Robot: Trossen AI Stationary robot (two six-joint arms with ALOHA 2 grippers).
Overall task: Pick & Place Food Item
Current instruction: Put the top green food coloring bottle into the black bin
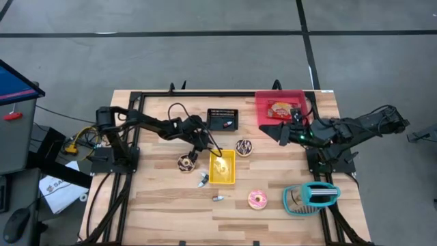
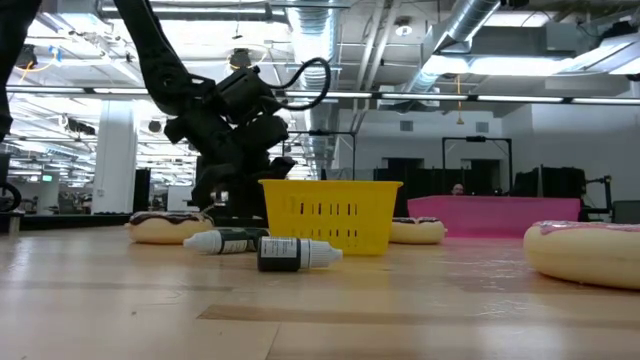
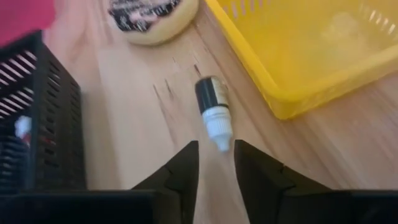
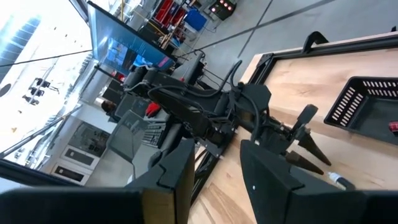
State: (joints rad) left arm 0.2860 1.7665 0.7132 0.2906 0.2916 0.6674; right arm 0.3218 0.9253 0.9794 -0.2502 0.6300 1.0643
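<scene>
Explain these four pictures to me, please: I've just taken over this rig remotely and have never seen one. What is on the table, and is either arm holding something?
Two dark robot arms work at a wooden table. One camera looks down from above, one sits at table height, one rides each wrist. The left gripper hovers, open and empty, over a small bottle beside the yellow basket. The right gripper waits raised near the red tray, open and empty. Also there: three donuts, a black basket, a teal basket.
</scene>
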